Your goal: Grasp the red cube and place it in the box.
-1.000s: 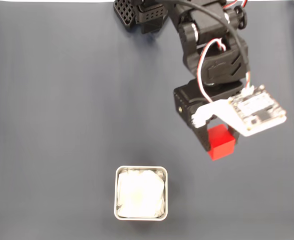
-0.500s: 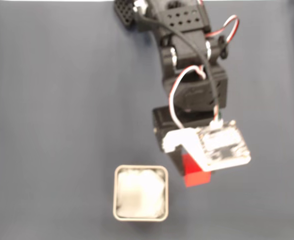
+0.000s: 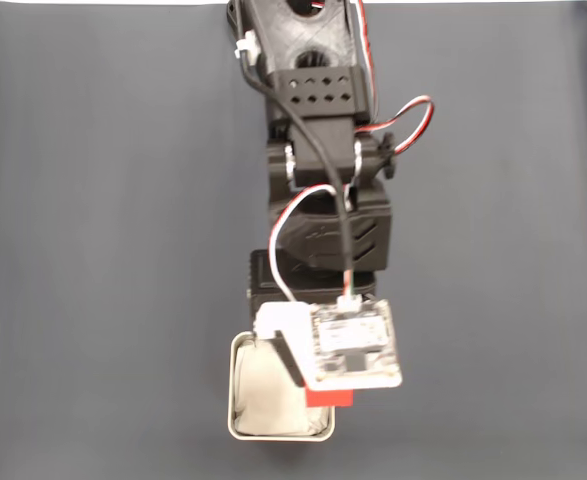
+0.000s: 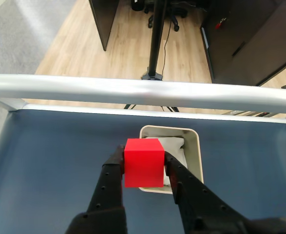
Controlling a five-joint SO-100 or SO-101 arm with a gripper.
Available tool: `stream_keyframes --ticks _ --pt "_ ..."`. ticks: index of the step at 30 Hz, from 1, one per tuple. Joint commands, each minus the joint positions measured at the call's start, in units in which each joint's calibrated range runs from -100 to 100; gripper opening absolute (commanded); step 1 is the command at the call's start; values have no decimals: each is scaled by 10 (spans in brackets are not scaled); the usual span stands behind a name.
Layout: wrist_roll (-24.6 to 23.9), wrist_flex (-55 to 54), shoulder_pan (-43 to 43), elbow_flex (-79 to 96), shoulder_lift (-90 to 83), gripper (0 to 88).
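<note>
Pincer (image 4: pixel 143 168) clamped tight on the red cube (image 4: pixel 143 162), both fingers pressing its sides. The box (image 4: pixel 193 156) sits directly beneath and just beyond it.

You're looking at a red cube (image 4: pixel 143 162) showing smooth, matt faces, pinched between black plastic fingers (image 4: pixel 110 179) that are giving off a faint sheen. The box (image 4: pixel 194 155) is reading as pale metal with a white cloth lining (image 3: pixel 263 395). The table top (image 3: pixel 103 250) is appearing dark blue-grey and matt, edged by a glossy silvery metal rail (image 4: pixel 143 90). Beyond it, the wood floor (image 4: pixel 74 44) is looking smooth.
</note>
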Motion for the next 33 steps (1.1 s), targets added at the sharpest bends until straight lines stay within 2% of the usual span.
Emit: stream_keyframes --ticks 1,33 --pt "-5 -18 15 -31 -4 0" --pt "-7 -33 48 -29 33 0"
